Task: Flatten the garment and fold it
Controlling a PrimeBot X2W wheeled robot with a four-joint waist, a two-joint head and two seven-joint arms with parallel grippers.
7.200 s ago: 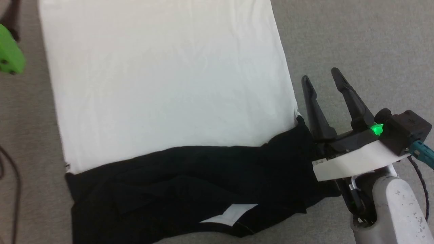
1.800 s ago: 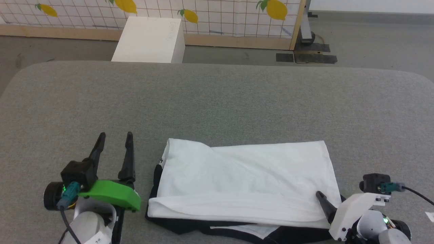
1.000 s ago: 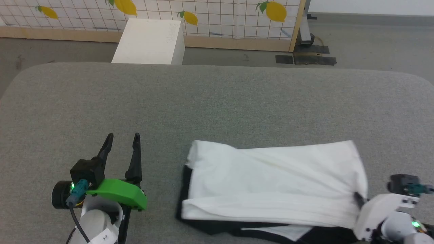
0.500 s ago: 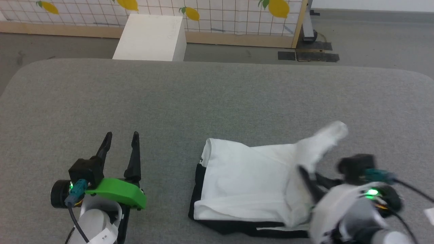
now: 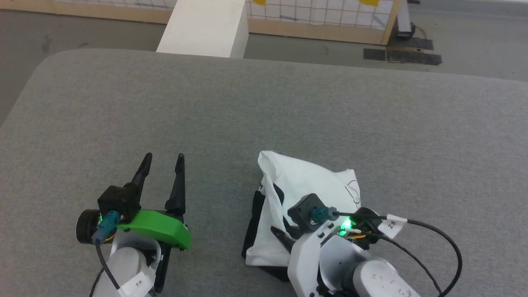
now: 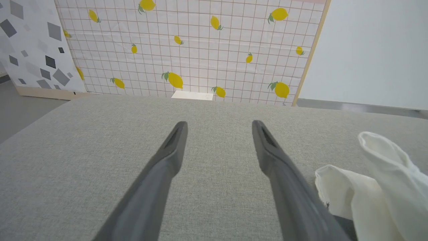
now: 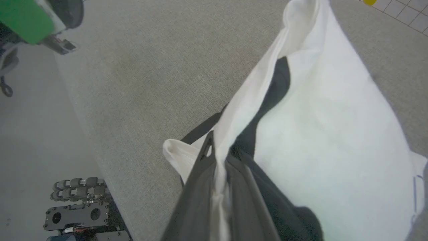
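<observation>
Soft white-and-black shirt (image 5: 307, 177) lies bunched near the grey table (image 5: 247, 103) front edge, pinched by right claw (image 7: 215, 149); spread left claw (image 5: 163, 157) sits leftward, apart.

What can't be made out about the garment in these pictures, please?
Head view: the right arm's wrist covers the garment's near edge.
Head view: the small mark on its white cloth is too small to read.
Left wrist view: the frame's right edge cuts the garment off.
Right wrist view: the right gripper, shut on the garment, hides the pinched layers.
</observation>
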